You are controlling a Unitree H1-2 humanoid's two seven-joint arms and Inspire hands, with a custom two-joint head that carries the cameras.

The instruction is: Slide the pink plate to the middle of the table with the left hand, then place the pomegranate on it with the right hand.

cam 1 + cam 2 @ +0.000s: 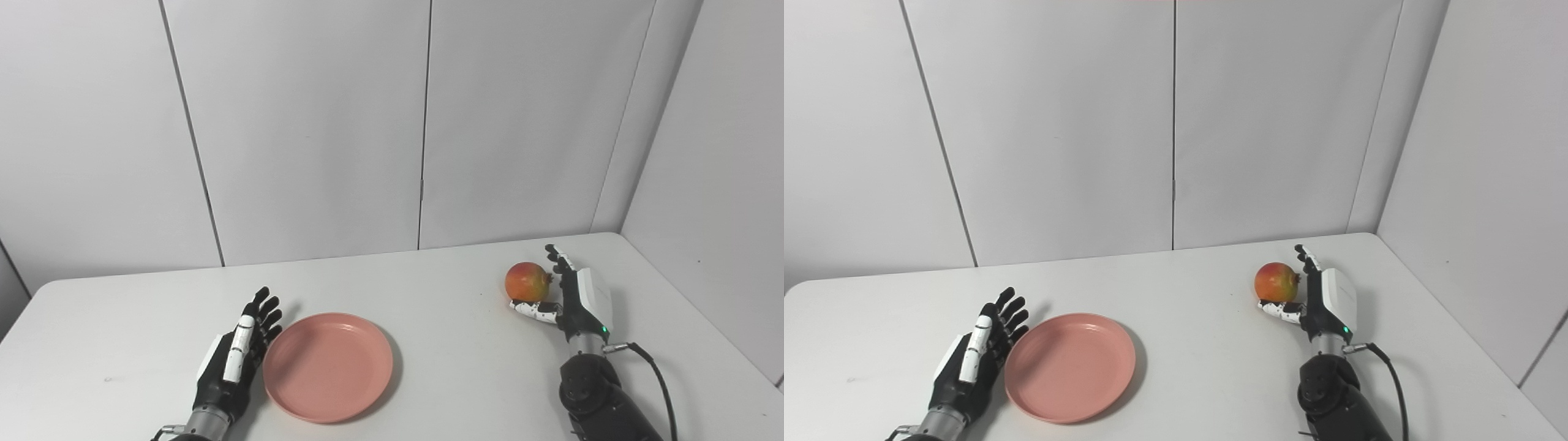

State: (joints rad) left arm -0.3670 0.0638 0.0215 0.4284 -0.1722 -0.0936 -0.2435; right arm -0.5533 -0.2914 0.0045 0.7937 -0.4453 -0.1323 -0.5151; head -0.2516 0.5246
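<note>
The pink plate (327, 365) lies flat on the white table (429, 367), a little left of centre and near the front edge. My left hand (236, 352) stands on edge against the plate's left rim, fingers straight and apart, holding nothing. The red-orange pomegranate (527, 281) rests on the table at the right. My right hand (572, 294) is open beside it on its right, palm facing the fruit; the thumb lies just below the fruit and the fingers reach past its far side without closing on it.
Grey wall panels (306, 122) close off the table's back and right sides. A black cable (658, 373) runs from the right wrist toward the front right corner.
</note>
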